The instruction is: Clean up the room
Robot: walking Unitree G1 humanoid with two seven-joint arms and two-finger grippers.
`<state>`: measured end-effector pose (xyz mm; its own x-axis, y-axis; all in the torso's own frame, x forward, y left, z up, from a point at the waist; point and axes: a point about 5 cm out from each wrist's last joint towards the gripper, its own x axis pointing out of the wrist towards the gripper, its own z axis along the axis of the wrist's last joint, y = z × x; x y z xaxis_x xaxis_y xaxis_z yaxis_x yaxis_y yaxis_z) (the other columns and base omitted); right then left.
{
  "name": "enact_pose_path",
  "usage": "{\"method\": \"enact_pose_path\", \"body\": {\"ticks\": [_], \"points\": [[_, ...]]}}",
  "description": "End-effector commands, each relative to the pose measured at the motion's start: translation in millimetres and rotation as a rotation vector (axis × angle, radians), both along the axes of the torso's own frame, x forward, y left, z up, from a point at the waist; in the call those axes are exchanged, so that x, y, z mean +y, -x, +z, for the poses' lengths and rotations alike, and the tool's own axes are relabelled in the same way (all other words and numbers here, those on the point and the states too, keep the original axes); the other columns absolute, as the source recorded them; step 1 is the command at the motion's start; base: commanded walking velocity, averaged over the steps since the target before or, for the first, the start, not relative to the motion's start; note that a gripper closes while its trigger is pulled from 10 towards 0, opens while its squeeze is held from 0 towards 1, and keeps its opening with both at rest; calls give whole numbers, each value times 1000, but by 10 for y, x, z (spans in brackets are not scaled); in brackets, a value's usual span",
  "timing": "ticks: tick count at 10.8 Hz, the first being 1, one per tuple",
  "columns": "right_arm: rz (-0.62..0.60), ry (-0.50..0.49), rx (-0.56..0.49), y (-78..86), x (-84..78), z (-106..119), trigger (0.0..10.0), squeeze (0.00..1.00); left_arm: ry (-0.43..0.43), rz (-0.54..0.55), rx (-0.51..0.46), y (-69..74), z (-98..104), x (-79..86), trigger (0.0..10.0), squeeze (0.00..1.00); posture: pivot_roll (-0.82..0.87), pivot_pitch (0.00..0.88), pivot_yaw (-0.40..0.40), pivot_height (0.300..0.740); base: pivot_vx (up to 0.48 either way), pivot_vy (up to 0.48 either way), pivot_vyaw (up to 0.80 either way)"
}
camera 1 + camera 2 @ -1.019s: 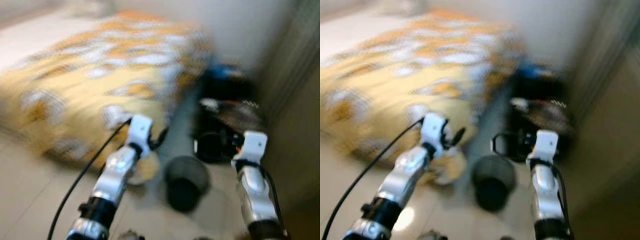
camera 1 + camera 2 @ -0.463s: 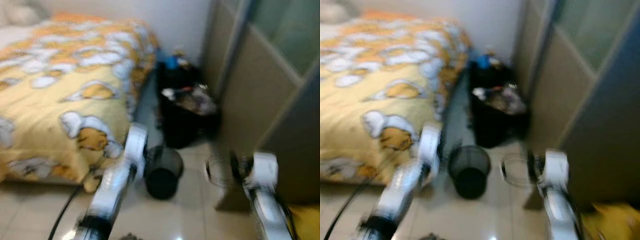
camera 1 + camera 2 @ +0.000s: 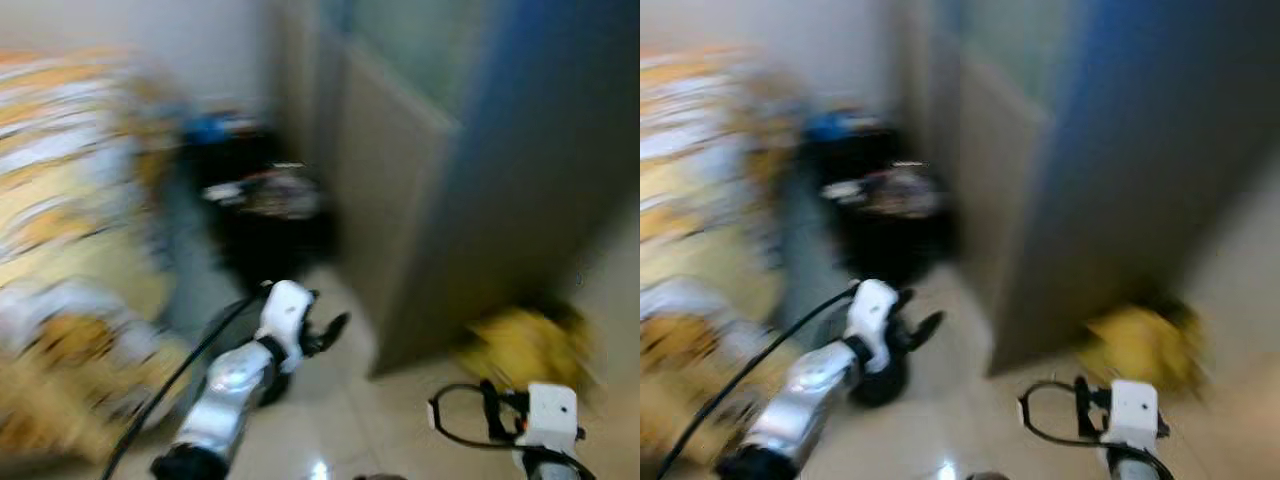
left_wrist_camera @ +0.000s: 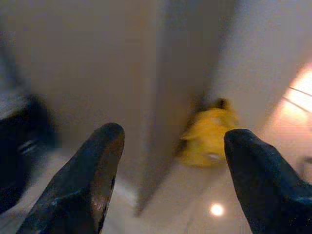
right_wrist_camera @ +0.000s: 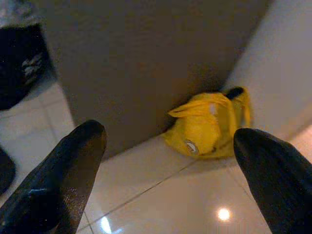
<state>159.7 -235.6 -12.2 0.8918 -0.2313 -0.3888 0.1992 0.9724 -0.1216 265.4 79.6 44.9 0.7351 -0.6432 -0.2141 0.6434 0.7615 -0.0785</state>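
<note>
Head views blurred | yellow bag [image 5: 207, 124] at foot of cabinet | both hands [image 4: 165, 180] [image 5: 165, 180] spread, empty

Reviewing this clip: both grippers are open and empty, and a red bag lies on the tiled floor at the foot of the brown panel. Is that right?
Not quite: the bag is yellow, not red, as the right wrist view shows. The rest holds: it lies on the tiled floor at the foot of the brown panel, and the left gripper and right gripper are both open and empty.

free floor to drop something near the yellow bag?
Bare tile lies in front of the yellow bag, between it and the bin. The bag sits tight against the cabinet. Crowded between the bed and cabinet: a black pile.
</note>
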Motion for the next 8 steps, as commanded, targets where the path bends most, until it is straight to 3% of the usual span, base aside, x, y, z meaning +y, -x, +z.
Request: {"method": "enact_pose_path", "body": {"ticks": [1, 2, 4, 6, 8], "points": [[6, -9, -41, -127, 41, 71, 10000, 0, -11, -36, -13, -15, 34, -45, 10000, 0, -80, 0, 50, 740, 0, -480, -688], [-12, -18, -50, -153, 37, 68, 10000, 0, -12, -57, -19, -20, 48, -64, 10000, 0, -80, 0, 49, 740, 0, -480, -688], [-49, -53, -75, -194, 42, 95, 10000, 0, -71, -22, 47, -81, -65, 61, 10000, 0, -106, 0, 63, 740, 0, 0, -678], [-68, -54, -71, -154, 10, 91, 10000, 0, -140, -98, 69, -47, -149, 59, 10000, 0, -111, 0, 68, 740, 0, 0, -675], [-96, -53, -95, -198, 14, 115, 10000, 0, -57, 50, 124, -197, -154, 164, 10000, 0, -141, 0, 95, 740, 0, 0, -672]]}}
